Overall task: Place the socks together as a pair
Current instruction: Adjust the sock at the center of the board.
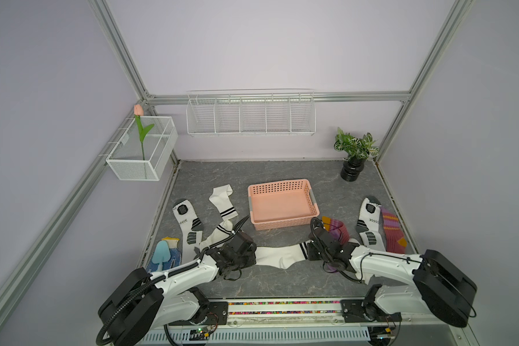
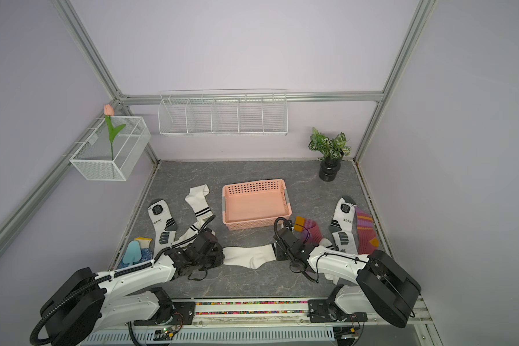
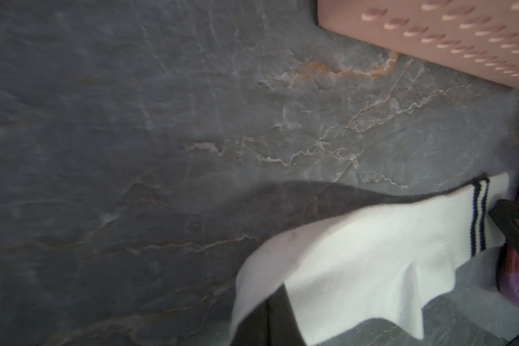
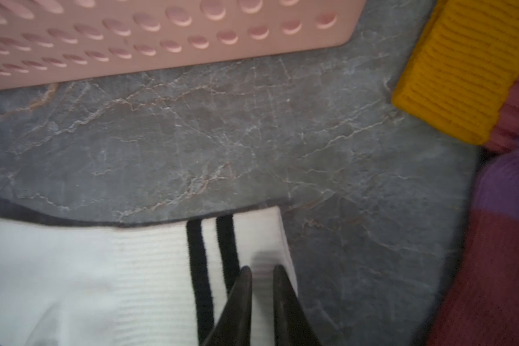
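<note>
In both top views, a white fabric sock with two black cuff stripes (image 1: 282,255) (image 2: 249,255) stretches between the two arms at the near middle of the grey marbled surface (image 1: 282,287), in front of the pink perforated plastic basket (image 1: 285,223). The left tool (image 1: 253,258) is clamped shut on its toe end, and the right tool (image 1: 310,251) is at its striped cuff. A maroon sock with purple stripes and a mustard cuff (image 1: 337,229) lies just beside the right tool. A second maroon striped sock (image 1: 391,230) lies near the right edge, just beside a white sports sock with grey-black markings (image 1: 369,220). On the left lie another white sports sock (image 1: 188,223) and two more white black-striped socks (image 1: 222,200) (image 1: 215,238). A light blue trowel (image 1: 161,253) rests on a blue dotted glove (image 1: 174,256). From the left wrist, the held sock (image 3: 357,269) drapes over a dark finger (image 3: 264,326), raised off the surface with its shadow beneath. From the right wrist, the right tool (image 4: 262,278) is narrowed to a slim gap, with the cuff not yet pinched between its two black fingers.
</note>
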`<act>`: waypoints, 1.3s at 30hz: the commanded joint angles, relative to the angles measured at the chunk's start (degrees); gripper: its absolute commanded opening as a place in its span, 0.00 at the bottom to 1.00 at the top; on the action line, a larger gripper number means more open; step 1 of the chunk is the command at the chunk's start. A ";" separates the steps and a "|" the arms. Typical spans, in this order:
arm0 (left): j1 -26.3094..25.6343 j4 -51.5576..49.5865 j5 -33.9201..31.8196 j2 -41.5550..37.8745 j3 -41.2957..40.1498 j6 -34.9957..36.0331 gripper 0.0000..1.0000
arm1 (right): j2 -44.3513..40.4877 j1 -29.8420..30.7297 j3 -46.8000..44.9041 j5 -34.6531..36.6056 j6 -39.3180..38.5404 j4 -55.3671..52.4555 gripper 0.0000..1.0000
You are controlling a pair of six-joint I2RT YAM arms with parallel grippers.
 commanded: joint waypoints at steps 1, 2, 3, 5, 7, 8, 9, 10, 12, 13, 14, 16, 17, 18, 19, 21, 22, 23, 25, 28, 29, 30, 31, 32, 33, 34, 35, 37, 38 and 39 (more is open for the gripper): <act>0.89 -1.39 -3.84 -0.84 -2.38 -2.05 0.00 | 0.92 0.21 -2.40 2.81 2.45 -1.49 0.16; 1.41 -0.95 -3.82 -1.25 -2.93 -2.45 0.00 | 0.96 0.15 -2.59 3.14 2.65 -1.55 0.16; 2.18 0.03 -3.41 -1.70 -3.81 -2.81 0.00 | 1.10 0.13 -2.87 3.31 2.85 -1.64 0.16; 4.78 2.64 -0.64 -2.57 -5.87 -3.35 0.00 | 1.34 0.09 -3.07 3.55 3.21 -2.10 0.15; 8.21 4.62 2.43 -3.48 -7.70 -3.22 0.00 | 1.31 0.04 -2.77 3.76 3.64 -3.88 0.14; 8.76 4.64 2.61 -3.81 -8.05 -3.25 0.00 | 1.12 0.00 -2.68 3.90 3.75 -4.54 0.14; 8.80 4.60 2.78 -4.04 -8.06 -2.77 0.00 | 0.80 0.02 -2.92 4.00 3.92 -4.74 0.14; 8.77 4.47 3.64 -4.12 -7.94 -2.14 0.00 | 0.38 -0.05 -3.19 4.27 4.04 -4.74 0.14; 8.80 4.86 6.39 -3.94 -7.59 -0.51 0.00 | -0.13 -0.06 -3.31 4.25 3.86 -4.62 0.14; 8.80 4.27 7.65 -3.86 -7.01 0.20 0.00 | -0.33 -0.07 -3.21 3.97 3.57 -4.65 0.14; 8.80 3.77 9.24 -4.02 -6.42 1.10 0.00 | -0.42 -0.05 -3.01 3.69 3.27 -4.59 0.14; 8.79 1.76 12.04 -4.35 -4.41 2.90 0.04 | -0.84 -0.05 -2.48 2.82 2.70 -4.33 0.14; 8.80 1.27 12.97 -4.82 -3.72 3.48 0.05 | -1.08 -0.05 -2.14 2.43 2.43 -4.32 0.14; 8.80 0.45 13.36 -5.80 -3.06 3.90 0.07 | -1.33 -0.01 -1.79 1.95 2.10 -4.32 0.14; 8.80 -0.41 13.24 -7.23 -2.53 4.06 0.10 | -1.61 0.08 -1.42 1.62 1.92 -4.54 0.14; 8.80 -2.37 12.19 -10.25 -1.55 4.55 0.23 | -2.09 0.04 -0.90 1.41 1.62 -4.92 0.15; 8.80 -3.71 11.07 -12.46 -0.98 4.59 0.33 | -2.23 0.05 -0.71 1.37 1.44 -5.13 0.15; 8.80 -4.52 10.16 -14.16 -0.77 4.67 0.38 | -2.35 0.13 -0.55 1.32 1.39 -5.32 0.15; 8.80 -5.03 7.59 -17.96 -1.41 3.85 0.42 | -2.66 0.13 -0.29 1.21 1.25 -5.68 0.15; 8.80 -1.85 6.28 -21.19 -4.87 3.29 0.47 | -2.88 0.12 -0.29 0.91 1.25 -5.55 0.15; 8.80 -1.22 6.50 -21.42 -5.92 3.35 0.49 | -2.89 0.13 -0.26 0.77 1.25 -5.57 0.16; 8.80 -1.03 6.68 -21.22 -6.51 3.79 0.50 | -2.97 0.12 -0.26 0.75 1.25 -5.55 0.16; 8.80 -0.79 6.98 -20.80 -6.88 4.46 0.51 | -2.97 0.13 -0.26 0.74 1.25 -5.47 0.16; 8.80 -0.48 7.35 -20.05 -7.16 5.11 0.52 | -2.96 0.13 -0.26 0.69 1.26 -5.39 0.16; 8.80 0.09 8.05 -19.21 -7.27 6.12 0.53 | -2.88 0.13 -0.26 0.66 1.25 -5.22 0.16; 8.80 0.33 8.24 -18.35 -7.15 6.57 0.54 | -2.72 0.13 -0.26 0.51 1.25 -5.05 0.16; 8.76 0.56 8.23 -17.30 -6.95 6.88 0.56 | -2.63 0.13 -0.17 0.42 1.20 -4.95 0.16; 8.80 1.48 8.58 -15.10 -6.28 7.63 0.59 | -2.43 0.09 -0.24 0.37 1.25 -4.76 0.16; 8.80 2.17 8.65 -13.82 -5.93 7.87 0.59 | -2.36 0.13 -0.35 0.30 1.34 -4.60 0.16; 8.80 3.19 9.02 -12.51 -5.58 7.77 0.59 | -2.27 0.14 -0.49 0.18 1.42 -4.37 0.16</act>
